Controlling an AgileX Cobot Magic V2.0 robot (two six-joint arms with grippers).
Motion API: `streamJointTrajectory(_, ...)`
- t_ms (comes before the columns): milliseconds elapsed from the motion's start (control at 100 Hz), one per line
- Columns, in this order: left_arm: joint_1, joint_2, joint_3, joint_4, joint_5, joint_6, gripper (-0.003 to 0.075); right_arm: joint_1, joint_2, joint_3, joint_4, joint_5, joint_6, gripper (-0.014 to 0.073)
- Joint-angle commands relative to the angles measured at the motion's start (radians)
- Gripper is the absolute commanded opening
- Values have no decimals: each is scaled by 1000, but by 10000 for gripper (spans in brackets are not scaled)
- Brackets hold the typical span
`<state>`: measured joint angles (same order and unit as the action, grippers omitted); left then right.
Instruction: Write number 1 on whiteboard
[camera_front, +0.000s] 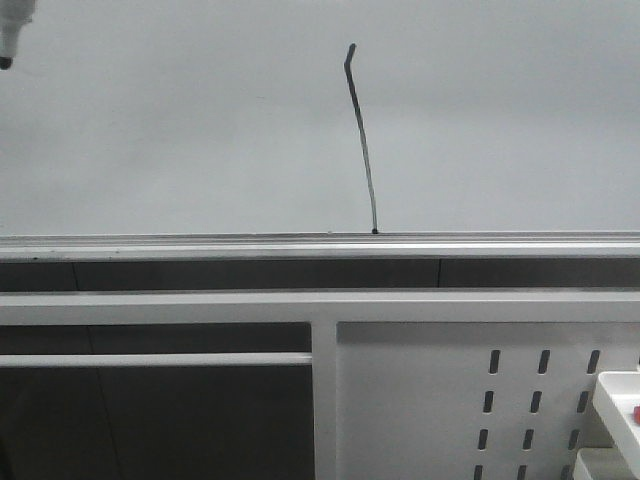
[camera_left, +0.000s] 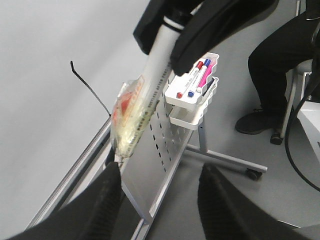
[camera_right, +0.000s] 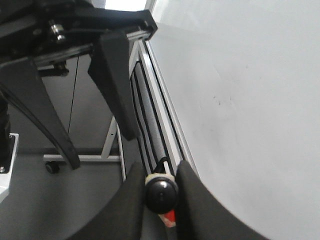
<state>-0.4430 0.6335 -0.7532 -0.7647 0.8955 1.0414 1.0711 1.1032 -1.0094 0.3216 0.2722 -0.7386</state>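
Black rubbery fingers of the left gripper (camera_left: 160, 176) stand spread wide with nothing between them. The right gripper (camera_right: 160, 172) is clamped on a clear-barrelled marker pen with a black end cap (camera_right: 161, 194). The left wrist view shows the pen's transparent, yellow-and-red printed body pointing toward the board's lower edge. In the front view only the pen's tip shows, in the upper left corner, well apart from the written mark.

Beyond the grippers is a white perforated metal panel (camera_front: 450, 400) on a wheeled stand. It carries a small white wire-and-plastic tray (camera_left: 192, 107) holding red, blue and pink markers.

Above the panel runs the silver aluminium bottom rail (camera_front: 200, 243) of the large, pale grey-white glossy whiteboard (camera_front: 520, 120). On the board, near its middle, is the number 1 (camera_front: 363, 140), a thin black stroke with a small hook at its top. It leans slightly and its foot touches the rail.

Off to the side, a person in black clothes and shoes (camera_left: 280, 60) sits on a chair.
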Motion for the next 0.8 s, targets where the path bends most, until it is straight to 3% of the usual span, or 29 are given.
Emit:
streamJointTrajectory(0,2,9,-38,-56,-45,2,331,13,-5,-57,10,-75,-8,-77)
streamJointTrajectory(320,2,9,-38,-57,-65,2,328,37,11,-70,30,-75,-8,-77)
streamJointTrajectory(630,2,24,-38,-57,-83,2,206,45,11,-78,39,-64,-8,-77)
streamJointTrajectory(790,2,50,-38,-57,-83,2,199,45,11,-78,53,-60,-8,-77)
